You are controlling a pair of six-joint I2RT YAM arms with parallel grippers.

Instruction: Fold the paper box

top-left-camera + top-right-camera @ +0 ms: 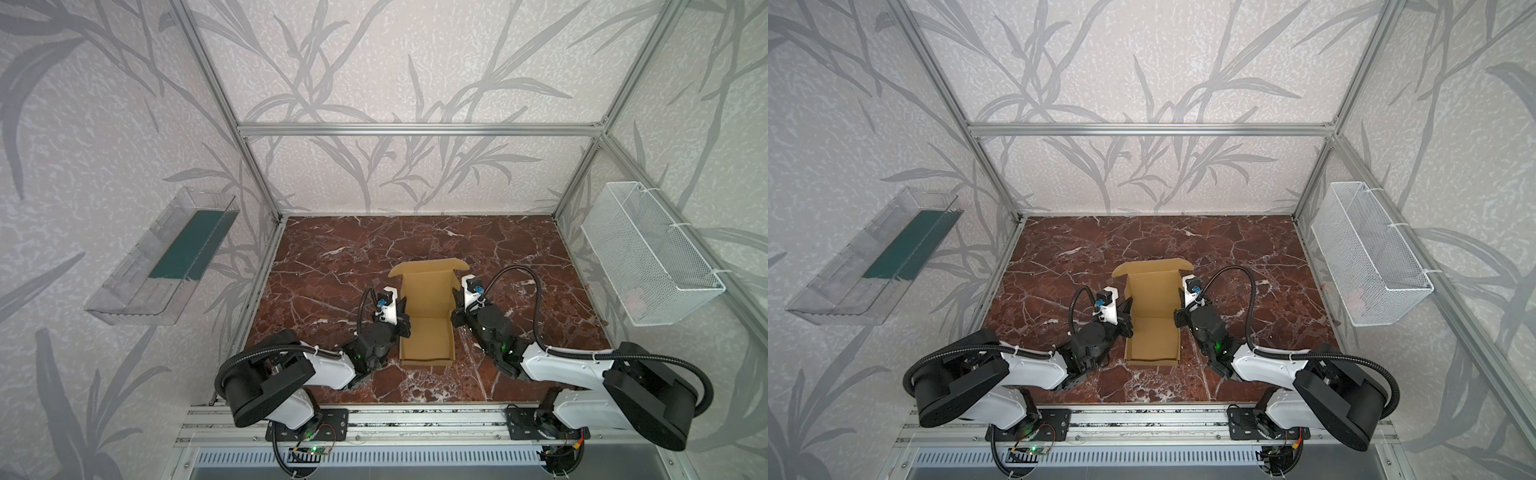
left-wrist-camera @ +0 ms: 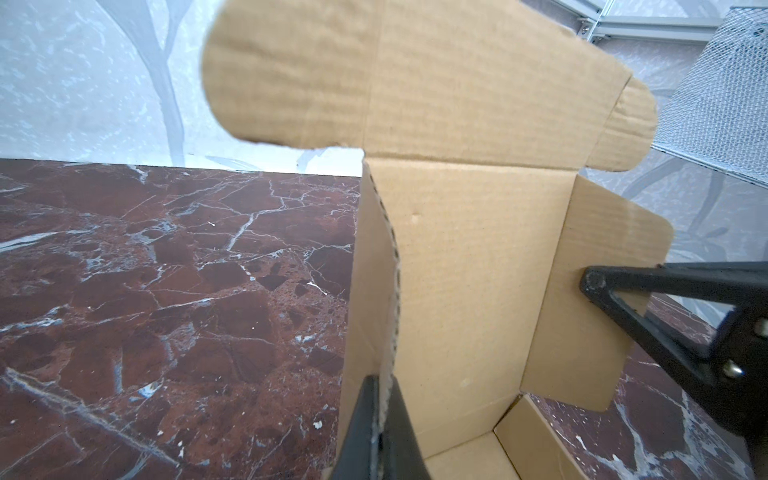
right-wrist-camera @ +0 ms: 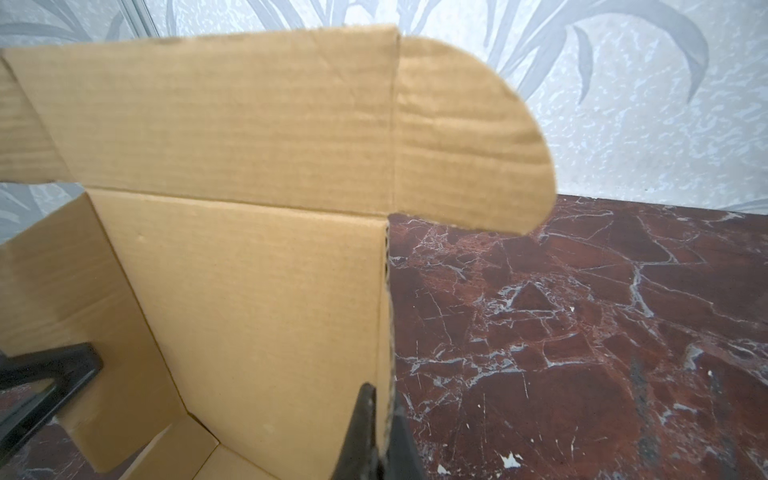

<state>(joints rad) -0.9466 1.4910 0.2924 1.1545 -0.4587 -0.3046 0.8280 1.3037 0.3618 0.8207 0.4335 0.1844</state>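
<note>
The paper box (image 1: pixel 425 337) sits on the table (image 1: pixel 332 249) near the front middle, between my two arms. Its shallow tray is already formed and the lid (image 1: pixel 427 293) stands upright at the far side, with rounded ear flaps (image 3: pixel 465 133) on top. My left pincer (image 2: pixel 381 392) is clamped onto the flap along the lid's left edge, and my right pincer (image 3: pixel 380 399) is clamped the same way on the flap along the right edge. I judge the box to be light, thin corrugated card: stiff across a panel, yielding along the scored creases, easy to dent under a hard pinch, and likely to skate on the smooth marble. I'd take hold at flap edges close to a crease, never mid-panel, and steady the tray while the lid comes down.
</note>
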